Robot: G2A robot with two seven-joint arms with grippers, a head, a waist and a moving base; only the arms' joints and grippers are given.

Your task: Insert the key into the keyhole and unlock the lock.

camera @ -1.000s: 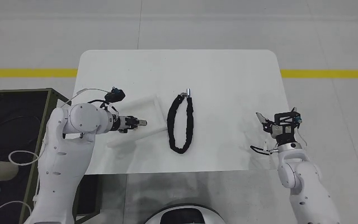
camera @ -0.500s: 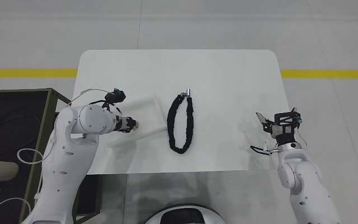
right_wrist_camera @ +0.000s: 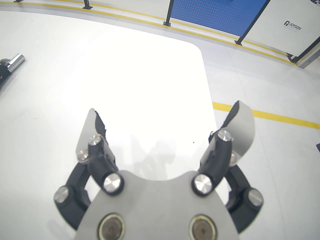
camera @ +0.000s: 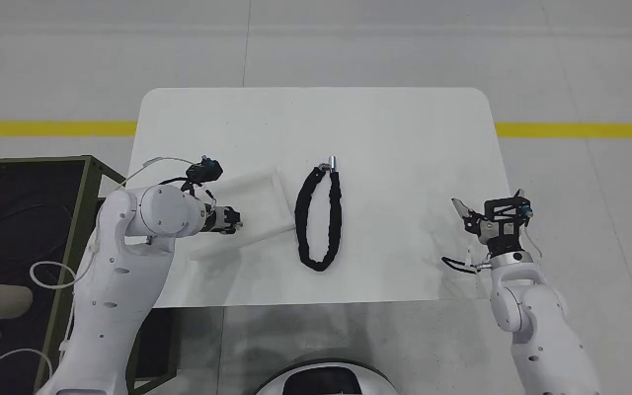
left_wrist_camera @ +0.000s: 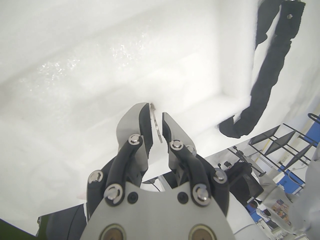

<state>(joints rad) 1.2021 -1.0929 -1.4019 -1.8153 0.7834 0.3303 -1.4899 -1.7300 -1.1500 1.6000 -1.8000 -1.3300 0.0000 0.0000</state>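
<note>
Key (left_wrist_camera: 156, 126) was held on edge, slightly askew, between the pads of the left gripper (left_wrist_camera: 156, 111), whose jaws were drawn almost together about it, over the white foam pad (camera: 259, 188) on the left part of the table (camera: 415, 128). The lock (camera: 305, 222), a black sleeved loop, was laid just beyond the pad towards the table's middle, its long axis running away from the robot and its silver cylinder end (camera: 332, 160) at the far tip. That end was judged nearer the left arm. The right gripper (camera: 454, 234) was spread wide and empty, well apart at the table's right edge.
</note>
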